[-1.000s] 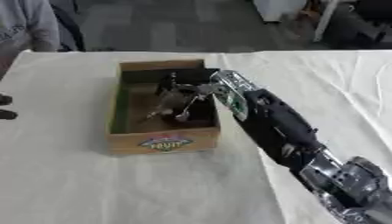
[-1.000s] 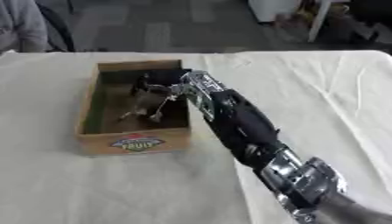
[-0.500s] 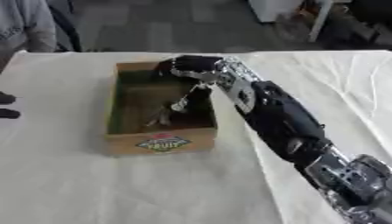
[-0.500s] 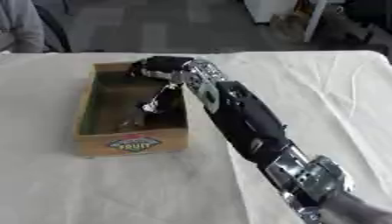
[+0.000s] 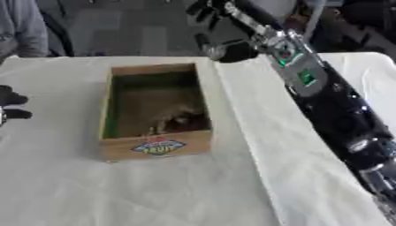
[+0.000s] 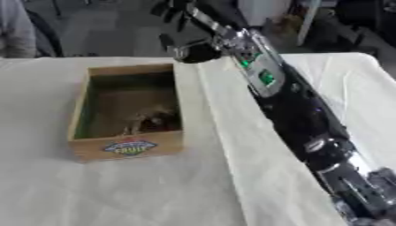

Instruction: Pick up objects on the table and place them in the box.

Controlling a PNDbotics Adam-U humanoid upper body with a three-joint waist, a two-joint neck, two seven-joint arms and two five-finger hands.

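Right arm: stretches from the lower right corner of the frame to the top centre, black with silver joints.
Right hand [image 6: 182, 26]: raised at the top centre, fingers spread, holding nothing.
Left hand [image 5: 9, 105]: only dark fingertips show at the left edge, mid-height.

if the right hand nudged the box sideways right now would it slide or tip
Probably slide: the box looks low and wide, flat on the cloth. It seems light cardboard, holding only a small object. The cloth could bunch up.
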